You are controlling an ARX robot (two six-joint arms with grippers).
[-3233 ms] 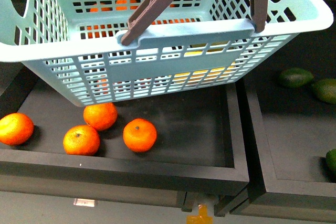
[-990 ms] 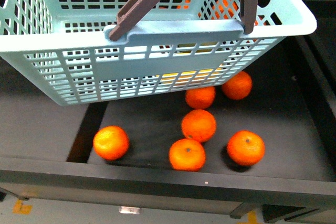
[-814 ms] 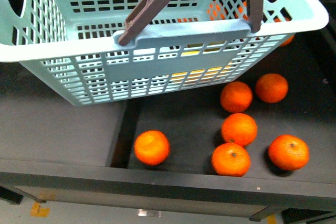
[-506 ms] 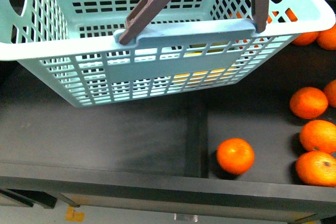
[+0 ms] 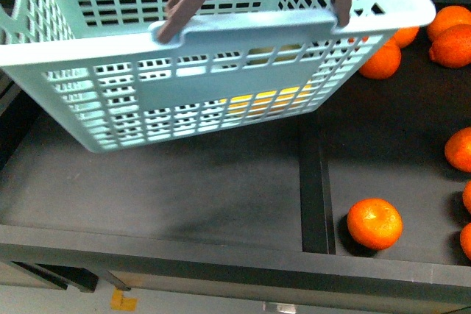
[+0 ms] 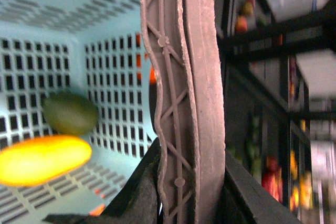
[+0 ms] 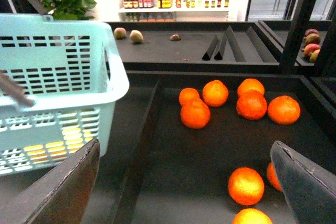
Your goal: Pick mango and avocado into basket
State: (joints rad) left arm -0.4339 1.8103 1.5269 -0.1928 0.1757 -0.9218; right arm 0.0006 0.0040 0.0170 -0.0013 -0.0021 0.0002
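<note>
Mango (image 6: 42, 158), avocado (image 6: 70, 113) — inside basket (image 5: 184, 86).

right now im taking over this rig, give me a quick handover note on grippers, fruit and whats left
Left gripper: shut on the basket handle, carrying the basket above the dark bins.
Right gripper: open, holding nothing, over the bin of oranges.
Mango and avocado: both inside the basket, lying side by side on its floor.
Done: both fruits are in the basket.
Left: no picking, as far as these views show; probably just set the basket down somewhere stable and release the handle.
</note>
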